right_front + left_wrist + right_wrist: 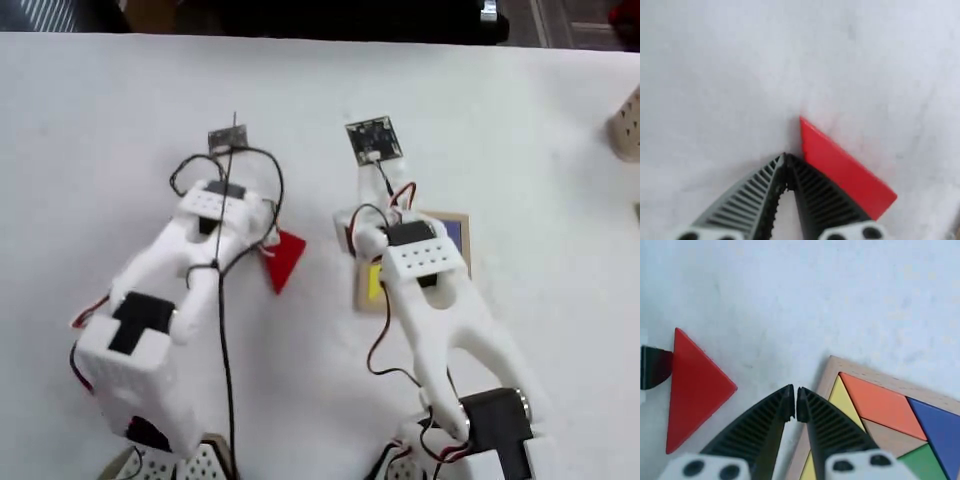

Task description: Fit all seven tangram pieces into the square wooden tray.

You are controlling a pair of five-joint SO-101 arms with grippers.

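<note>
Pointing down, both closed: left gripper [785,162] seemingly touching red triangle [840,167], right gripper [795,402] by tray [880,380].

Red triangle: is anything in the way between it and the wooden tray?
Yes. The right gripper, shut, sits between the red triangle and the wooden tray's rim, and its arm lies over the tray. Nothing else is on the table between them.

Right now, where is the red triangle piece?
In the high view the red triangle lies on the table outside the wooden tray, to its left, beside the left gripper.
</note>
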